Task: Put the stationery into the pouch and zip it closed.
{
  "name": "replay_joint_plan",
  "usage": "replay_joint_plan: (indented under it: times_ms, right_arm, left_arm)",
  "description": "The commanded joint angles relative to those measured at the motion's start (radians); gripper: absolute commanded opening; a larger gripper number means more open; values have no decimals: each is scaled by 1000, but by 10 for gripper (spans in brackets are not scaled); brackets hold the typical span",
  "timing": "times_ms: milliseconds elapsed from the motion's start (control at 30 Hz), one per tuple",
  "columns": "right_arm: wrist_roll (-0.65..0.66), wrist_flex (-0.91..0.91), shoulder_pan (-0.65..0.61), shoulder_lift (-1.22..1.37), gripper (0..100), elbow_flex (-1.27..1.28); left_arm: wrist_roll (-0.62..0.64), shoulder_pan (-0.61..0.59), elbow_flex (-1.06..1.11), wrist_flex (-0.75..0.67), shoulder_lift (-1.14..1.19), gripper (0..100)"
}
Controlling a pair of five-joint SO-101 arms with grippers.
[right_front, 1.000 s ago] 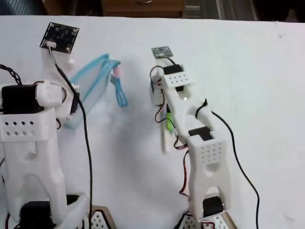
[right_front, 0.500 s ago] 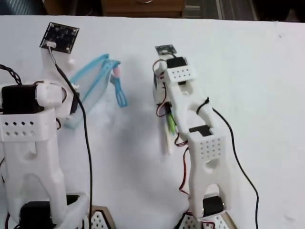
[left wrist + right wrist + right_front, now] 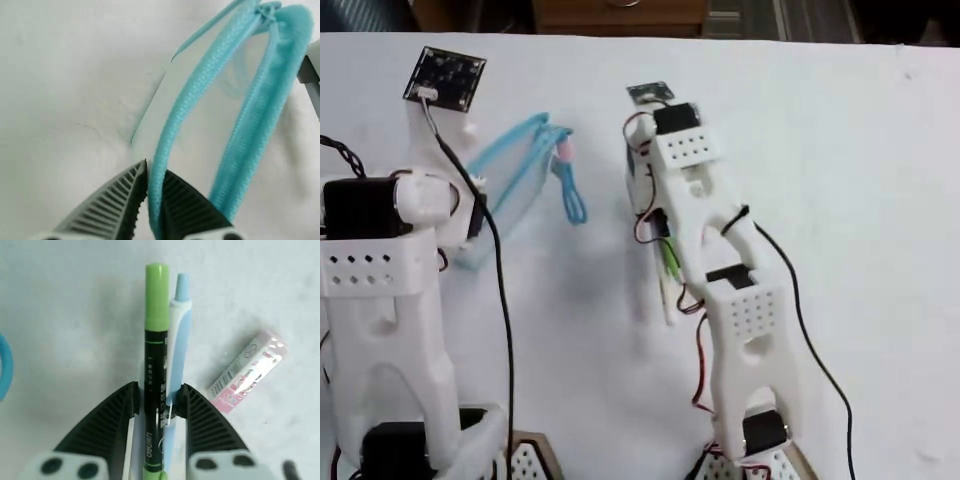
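Note:
A clear pouch [image 3: 510, 185] with a blue zipper lies at the left, its mouth gaping. My left gripper [image 3: 152, 192] is shut on one zipper edge [image 3: 172, 135] of the pouch. The right arm [image 3: 685, 160] stands mid-table. Its gripper [image 3: 159, 395] is shut on a green marker [image 3: 156, 315] and a light blue pen [image 3: 178, 325], held side by side. In the high view the green marker [image 3: 672, 258] and the pale pen [image 3: 666, 298] stick out from under that arm, casting a shadow on the table. A pink eraser [image 3: 247, 372] lies on the table beyond the pens.
Blue scissors [image 3: 570, 195] lie just right of the pouch mouth, with a small pink piece [image 3: 563, 150] at their far end. A blue curved edge [image 3: 5, 365] shows beside the right gripper. The white table [image 3: 860, 180] is bare at the right.
The right arm has swung a little to the left, toward the pouch, carrying the marker and pen. The left arm and the pouch have stayed put.

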Motion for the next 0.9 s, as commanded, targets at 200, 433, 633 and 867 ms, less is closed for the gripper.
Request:
replay_joint_plan:
  times_ms: [200, 433, 633, 867]
  right_arm:
    - [-28, -36, -64, 102, 22, -54]
    - [-26, 31, -67, 127, 238, -78]
    - [-26, 24, -61, 136, 234, -210]
    - [-25, -76, -67, 202, 122, -259]
  left_arm:
    - [6, -7, -6, 3, -2, 23]
    - [6, -7, -6, 3, -2, 23]
    - [6, -7, -6, 3, -2, 23]
    - [6, -7, -6, 3, -2, 23]
